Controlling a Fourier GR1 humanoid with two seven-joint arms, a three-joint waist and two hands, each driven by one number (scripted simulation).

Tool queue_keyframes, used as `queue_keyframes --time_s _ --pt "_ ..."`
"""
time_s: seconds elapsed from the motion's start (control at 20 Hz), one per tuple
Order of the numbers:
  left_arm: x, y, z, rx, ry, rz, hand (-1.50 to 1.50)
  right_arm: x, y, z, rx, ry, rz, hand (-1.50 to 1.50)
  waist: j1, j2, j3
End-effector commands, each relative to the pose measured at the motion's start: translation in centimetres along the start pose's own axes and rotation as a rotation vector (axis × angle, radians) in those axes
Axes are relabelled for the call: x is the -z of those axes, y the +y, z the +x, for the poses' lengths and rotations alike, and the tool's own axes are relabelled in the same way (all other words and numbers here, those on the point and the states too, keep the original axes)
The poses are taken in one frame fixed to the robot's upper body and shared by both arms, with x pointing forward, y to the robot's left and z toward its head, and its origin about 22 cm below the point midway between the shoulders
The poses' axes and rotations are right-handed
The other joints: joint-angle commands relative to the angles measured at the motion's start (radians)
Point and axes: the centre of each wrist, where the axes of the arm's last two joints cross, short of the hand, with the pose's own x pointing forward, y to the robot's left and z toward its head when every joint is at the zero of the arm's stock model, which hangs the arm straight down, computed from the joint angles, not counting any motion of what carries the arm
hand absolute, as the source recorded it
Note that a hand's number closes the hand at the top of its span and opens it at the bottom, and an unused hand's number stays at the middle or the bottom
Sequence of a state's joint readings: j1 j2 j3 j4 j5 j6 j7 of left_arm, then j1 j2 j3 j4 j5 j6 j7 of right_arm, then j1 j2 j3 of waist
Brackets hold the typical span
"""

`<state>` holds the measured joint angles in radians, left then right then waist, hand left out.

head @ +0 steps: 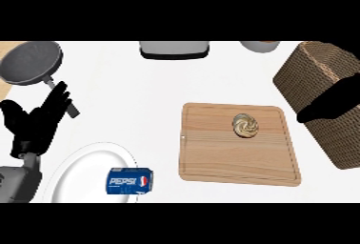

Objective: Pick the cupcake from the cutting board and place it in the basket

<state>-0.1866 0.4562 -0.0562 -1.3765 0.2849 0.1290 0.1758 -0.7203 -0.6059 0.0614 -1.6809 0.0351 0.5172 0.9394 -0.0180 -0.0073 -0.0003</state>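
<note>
Right now the small swirled brown-and-cream cupcake [245,125] sits on the square light wooden cutting board [211,152], toward its far right part, with nothing touching it. Just beside the board on the right stands the brown woven wicker basket [316,66], tall and box-shaped. The black right hand [330,105] hangs in front of the basket's near wall, to the right of the board and apart from the cupcake; it shows only as a dark shape, so I cannot tell how its fingers are set. Over on the left, the black left hand [32,124] rests with its fingers [56,97] straight and spread, pointing up, holding nothing. Near it on the white worktop [141,95] lies a round white plate [84,162], and a blue Pepsi can [131,181] lies on its side at the plate's near right rim. A grey frying pan [29,63] sits at the far left.
</note>
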Motion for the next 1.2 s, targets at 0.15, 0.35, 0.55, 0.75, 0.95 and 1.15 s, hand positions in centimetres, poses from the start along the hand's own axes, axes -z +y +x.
queue_keyframes --time_s 0.15,0.35,0.55,0.75,0.95,1.15 --pt "-0.3 0.0 0.5 0.006 -0.009 -0.009 0.00 -4.8 1.2 -3.0 0.090 0.013 -0.097 -1.50 0.010 0.004 0.000" --pt "-0.3 0.7 0.7 -0.005 -0.009 0.014 0.00 -4.5 6.6 -6.6 0.083 -0.019 -0.073 -1.50 0.014 0.006 0.001" --pt "0.9 1.7 -0.3 -0.010 -0.009 -0.025 0.00 -2.7 9.7 -6.5 0.089 -0.022 -0.128 -1.50 0.018 0.009 0.000" --pt "-0.4 -0.4 1.5 -0.004 -0.006 -0.025 0.00 -0.6 14.0 -8.2 0.108 -0.039 -0.153 -1.50 0.027 0.008 0.001" --pt "0.0 -1.2 0.9 -0.012 -0.020 -0.029 0.00 1.1 15.5 -10.9 0.170 -0.060 -0.202 -1.50 0.024 0.008 0.001" --pt "1.1 -0.7 -0.8 -0.021 -0.002 -0.026 0.00 4.7 16.9 -8.9 0.237 -0.079 -0.195 -1.50 0.024 0.010 0.000"
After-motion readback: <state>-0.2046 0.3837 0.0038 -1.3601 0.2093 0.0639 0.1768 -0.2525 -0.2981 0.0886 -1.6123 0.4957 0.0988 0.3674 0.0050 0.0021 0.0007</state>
